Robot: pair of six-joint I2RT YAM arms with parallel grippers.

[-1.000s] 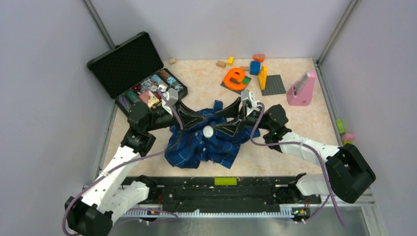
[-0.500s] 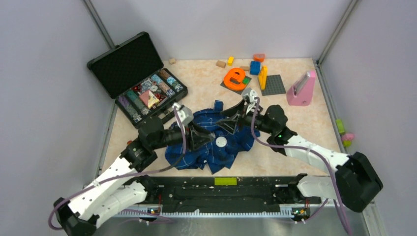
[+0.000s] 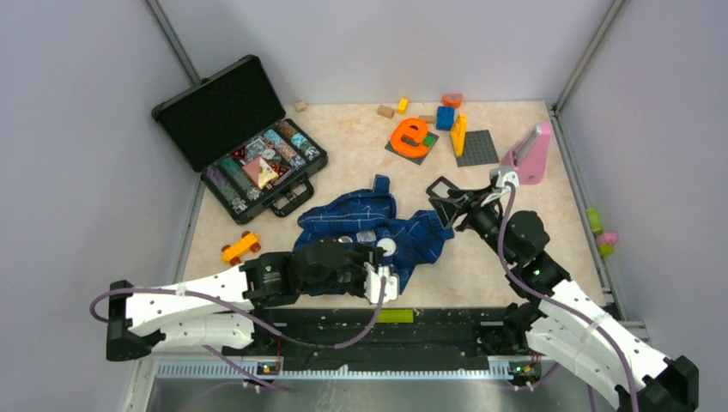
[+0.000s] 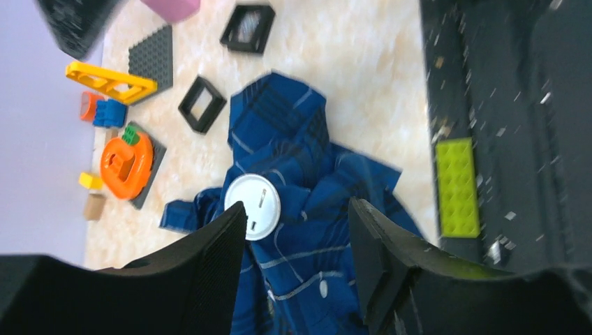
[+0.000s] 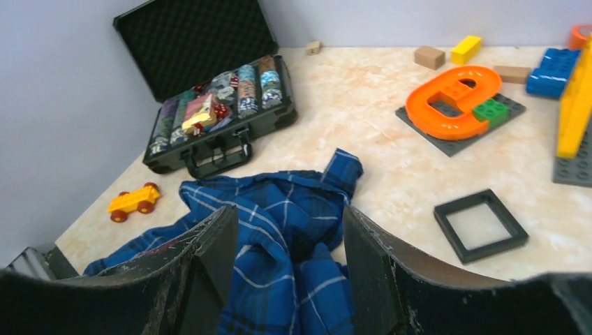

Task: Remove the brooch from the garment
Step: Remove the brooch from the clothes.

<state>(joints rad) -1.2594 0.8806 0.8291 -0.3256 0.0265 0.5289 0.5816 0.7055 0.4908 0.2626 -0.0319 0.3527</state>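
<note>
an open black case sits at the far left of the surface, with a yellow toy car nearer. the left claw hangs with its jaws apart and nothing between them, above the garment. this dark blue plaid cloth lies crumpled, its long axis running left to right and one tip pointing to the far side. the brooch, a round pale disc, lies flat on the cloth near its middle. the right claw is likewise spread and empty, near a black square frame.
</note>
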